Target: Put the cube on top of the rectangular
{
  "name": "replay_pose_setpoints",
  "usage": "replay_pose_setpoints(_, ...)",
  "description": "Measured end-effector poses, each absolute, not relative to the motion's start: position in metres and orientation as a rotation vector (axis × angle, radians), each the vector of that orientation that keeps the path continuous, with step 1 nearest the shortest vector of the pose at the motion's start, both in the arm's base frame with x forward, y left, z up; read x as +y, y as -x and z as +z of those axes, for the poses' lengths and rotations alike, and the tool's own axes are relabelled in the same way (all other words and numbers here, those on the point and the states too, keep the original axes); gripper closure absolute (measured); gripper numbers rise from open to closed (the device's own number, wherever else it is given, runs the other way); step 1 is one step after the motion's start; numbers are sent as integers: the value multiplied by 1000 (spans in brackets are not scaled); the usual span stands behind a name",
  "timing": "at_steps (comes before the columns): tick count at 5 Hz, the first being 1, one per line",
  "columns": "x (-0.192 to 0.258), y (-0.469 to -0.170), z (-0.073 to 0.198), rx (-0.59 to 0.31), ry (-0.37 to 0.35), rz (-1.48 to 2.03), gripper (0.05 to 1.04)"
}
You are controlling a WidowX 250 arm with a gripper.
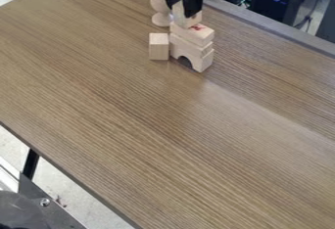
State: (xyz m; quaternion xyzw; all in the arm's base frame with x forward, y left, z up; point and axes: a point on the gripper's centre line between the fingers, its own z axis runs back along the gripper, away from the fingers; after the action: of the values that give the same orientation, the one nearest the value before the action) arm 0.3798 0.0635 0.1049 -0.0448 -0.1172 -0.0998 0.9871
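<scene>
Pale wd cube (pixel 182 21) at top of red-marked rect blk (pixel 192 35)

A wood-grain table (pixel 163 140) stands over a pale floor (pixel 85 206).

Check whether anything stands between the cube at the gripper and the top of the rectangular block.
Nothing visible does. The cube sits at the gripper, directly above the stack's top rectangular block. The loose wooden block stands beside the stack, off that path.
</scene>
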Motion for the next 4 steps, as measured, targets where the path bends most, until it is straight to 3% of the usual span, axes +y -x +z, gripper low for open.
replay_pose_setpoints(1,65,-381,105,-237,65,-197,494)
replay_pose_setpoints(2,64,-379,104,-225,72,-181,186)
replay_pose_setpoints(3,64,-378,102,-212,71,-181,77)
replay_pose_setpoints(4,63,-377,102,-205,78,-183,83)
